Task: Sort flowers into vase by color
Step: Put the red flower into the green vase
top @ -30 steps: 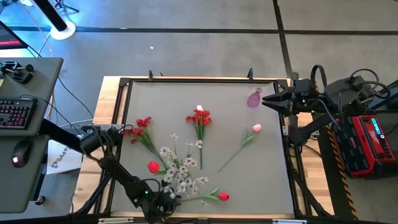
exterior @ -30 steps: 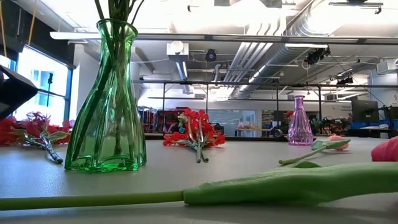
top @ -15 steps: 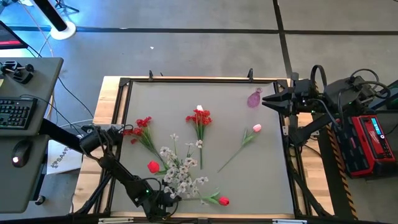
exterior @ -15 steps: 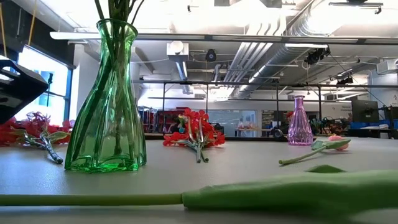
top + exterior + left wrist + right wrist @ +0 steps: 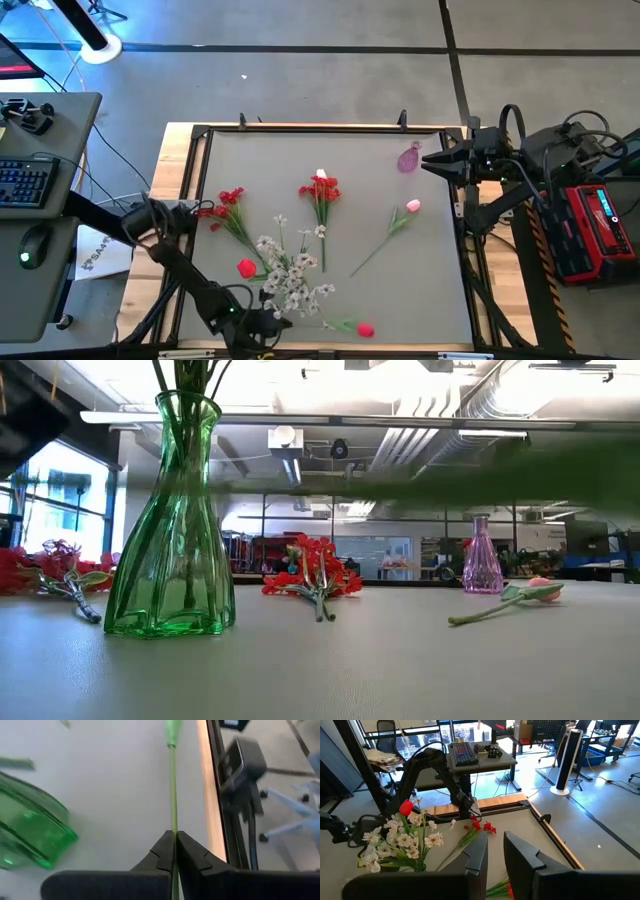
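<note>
My left gripper (image 5: 268,320) (image 5: 174,838) is at the table's near edge, shut on the thin green stem of a red tulip (image 5: 365,329). In the low view the stem shows as a blurred green band (image 5: 470,472) high above the table. Just beyond stands the green vase (image 5: 285,285) (image 5: 172,520) (image 5: 30,827), with white sprays and a red tulip (image 5: 246,267) in it. Red clusters (image 5: 228,198) (image 5: 321,190) and a pink tulip (image 5: 412,206) lie flat on the table. A small purple vase (image 5: 409,158) stands at the far right. My right gripper (image 5: 430,162) (image 5: 495,855) waits there, nearly shut and off the table. My left gripper pinches the red tulip's stem (image 5: 173,822) between its two fingers, at the end away from the blossom. The fingers slant down from the table's left and lie roughly along the stem, which runs on past them toward the right. The tulip is lifted clear of the table.
The table's wooden near edge and black frame rail (image 5: 215,805) run close beside the held stem. A desk with a keyboard (image 5: 25,185) stands left of the table. Bare table surface lies between the pink tulip and the near edge (image 5: 420,290).
My left gripper has risen from the table near its front edge, taking the red tulip's stem with it. The tulip, which lay flat on the table, now hangs clear above it, and its blossom has shifted slightly toward the near edge.
</note>
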Controlling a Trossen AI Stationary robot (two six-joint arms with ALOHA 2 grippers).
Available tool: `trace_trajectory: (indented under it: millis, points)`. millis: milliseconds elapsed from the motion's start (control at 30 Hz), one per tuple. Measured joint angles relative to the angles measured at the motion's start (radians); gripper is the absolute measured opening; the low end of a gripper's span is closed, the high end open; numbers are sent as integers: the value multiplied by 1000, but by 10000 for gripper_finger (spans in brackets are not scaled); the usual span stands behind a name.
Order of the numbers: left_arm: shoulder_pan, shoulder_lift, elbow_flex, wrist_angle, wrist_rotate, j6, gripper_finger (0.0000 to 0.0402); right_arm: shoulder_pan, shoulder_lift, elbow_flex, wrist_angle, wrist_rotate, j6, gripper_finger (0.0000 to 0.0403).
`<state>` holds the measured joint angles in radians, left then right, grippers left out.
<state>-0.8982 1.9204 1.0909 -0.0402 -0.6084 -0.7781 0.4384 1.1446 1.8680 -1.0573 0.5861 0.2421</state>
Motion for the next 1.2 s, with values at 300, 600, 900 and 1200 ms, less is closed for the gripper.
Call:
trace_trajectory:
  millis: [300, 600, 900, 1200]
  points:
    - [1, -108, 4, 48, -106, 82, 0, 0, 0, 0, 0, 0, 0, 51]
    - [14, -171, 4, 186, -71, 258, 0, 0, 0, 0, 0, 1, 0, 51]
    - [14, -172, 4, 280, -11, 300, 0, 0, 0, 0, 0, 2, 0, 51]
    - [14, -172, 4, 406, 14, 346, 0, 0, 1, 0, 21, 5, 38, 51]
